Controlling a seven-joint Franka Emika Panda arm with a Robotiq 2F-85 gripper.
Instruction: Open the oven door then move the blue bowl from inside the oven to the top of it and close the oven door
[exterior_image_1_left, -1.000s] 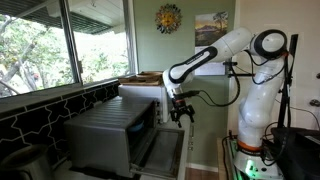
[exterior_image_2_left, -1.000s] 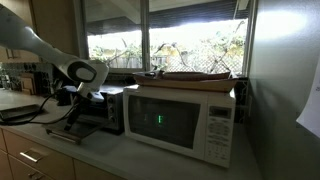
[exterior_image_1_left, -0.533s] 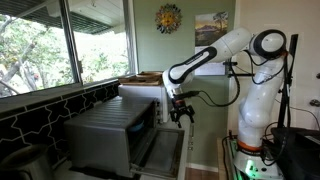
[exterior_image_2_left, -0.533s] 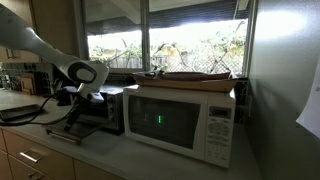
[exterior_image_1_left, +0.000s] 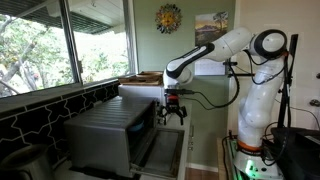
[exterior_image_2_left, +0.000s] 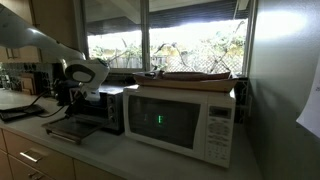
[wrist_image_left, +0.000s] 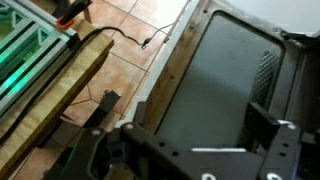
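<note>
The gripper (exterior_image_1_left: 174, 111) hangs spread and empty above the lowered oven door (wrist_image_left: 222, 85), just in front of the oven (exterior_image_1_left: 108, 132). Since a moment ago it has lifted slightly and drawn closer to the oven's mouth. The opening step looks done, so I'd judge reaching in comes next. I can see the blue bowl inside the oven.

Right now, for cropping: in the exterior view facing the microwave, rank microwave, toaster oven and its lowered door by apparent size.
1. Microwave.
2. Toaster oven, though farther away.
3. Oven door, seen at an angle from above.
</note>
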